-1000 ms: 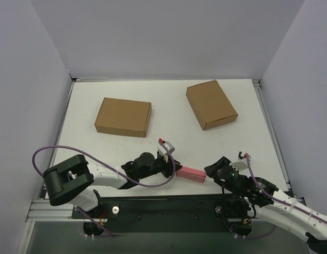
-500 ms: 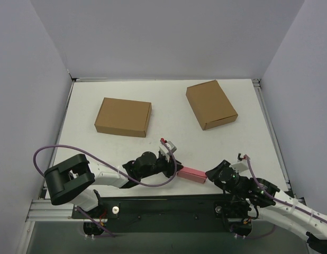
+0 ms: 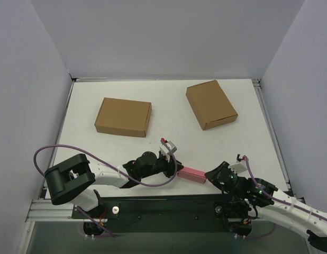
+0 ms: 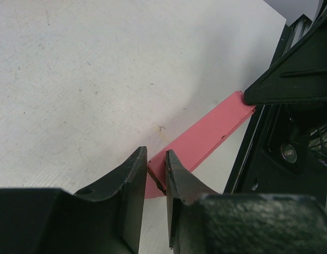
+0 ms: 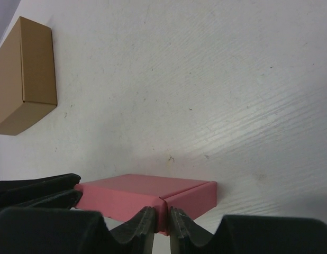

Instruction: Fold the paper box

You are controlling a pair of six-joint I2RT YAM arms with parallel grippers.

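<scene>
Pink card, folded flat-sided: the paper box [image 3: 191,173] lies at the near edge of the table [image 3: 174,106], its long axis running left to right between the two arms. The left gripper [image 3: 174,168] is at the box's left end and the right gripper [image 3: 210,174] at its right end. Two brown boxes [image 3: 123,117] [image 3: 211,104] sit well apart at the back.

From the left wrist, the fingers stand narrow, pinching a thin pink edge at the box's end. The box stretches straight away from them toward the other arm.

From the right wrist, the fingers also stand narrow, with the box's near edge caught between them. The box's length runs off to the left. Each arm is at its own end, neither nearer, so any next fold looks likely to work along that axis.
</scene>
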